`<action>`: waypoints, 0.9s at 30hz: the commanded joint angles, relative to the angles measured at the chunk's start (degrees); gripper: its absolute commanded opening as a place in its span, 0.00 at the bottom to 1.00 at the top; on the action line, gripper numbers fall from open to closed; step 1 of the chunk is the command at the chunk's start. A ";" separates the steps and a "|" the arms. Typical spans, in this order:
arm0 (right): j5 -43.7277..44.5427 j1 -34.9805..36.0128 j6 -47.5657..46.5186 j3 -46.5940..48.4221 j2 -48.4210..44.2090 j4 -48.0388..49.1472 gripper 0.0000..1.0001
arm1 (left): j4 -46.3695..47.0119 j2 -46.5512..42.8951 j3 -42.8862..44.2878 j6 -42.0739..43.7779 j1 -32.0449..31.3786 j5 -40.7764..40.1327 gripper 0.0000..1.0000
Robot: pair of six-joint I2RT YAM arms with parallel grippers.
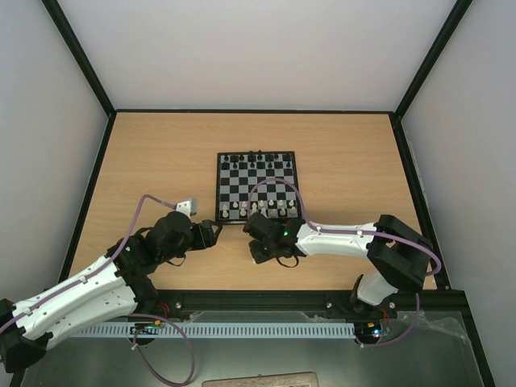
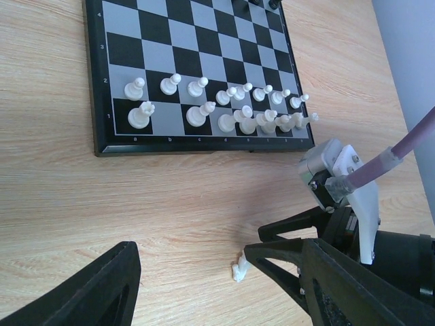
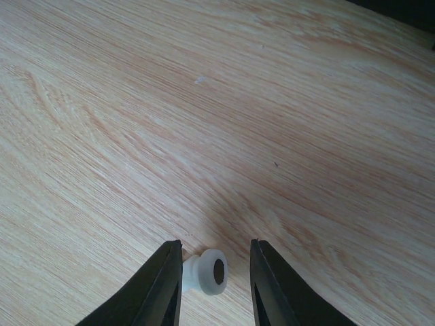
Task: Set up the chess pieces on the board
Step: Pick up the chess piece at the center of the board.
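Observation:
The board [image 1: 258,187] lies mid-table, with white chess pieces [image 2: 204,115] in its two near rows. One more white piece [image 3: 207,272] lies on its side on the wood in front of the board. My right gripper [image 3: 215,242] straddles that piece with narrowed jaws: the left finger touches it and the right finger stands apart. In the left wrist view the same piece [image 2: 239,266] lies at the tips of the right gripper's fingers [image 2: 285,231]. My left gripper [image 2: 217,261] is open and holds nothing. It hovers just left of the right gripper [image 1: 251,235].
Black pieces [image 1: 254,159] line the board's far rows. The right arm's wrist camera and purple cable [image 2: 340,176] sit close to my left gripper's right side. Dark frame rails [image 1: 93,185] border the table on both sides and at the near edge.

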 commanded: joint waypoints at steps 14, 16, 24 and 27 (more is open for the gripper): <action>-2.20 1.34 0.61 -3.80 -2.21 -1.08 0.26 | 2.48 2.51 -1.65 0.43 -0.25 0.43 0.68; -2.18 1.31 0.39 -3.82 -2.00 -0.94 0.25 | 2.55 2.65 -1.56 0.42 -0.21 0.52 0.67; -1.67 1.34 -0.34 -3.24 -0.98 -0.49 0.21 | 3.12 3.90 -1.43 0.52 -0.25 0.67 0.67; -1.76 1.37 -0.70 -3.06 -0.55 -0.41 0.21 | 3.44 4.56 -1.38 0.52 -0.24 0.91 0.67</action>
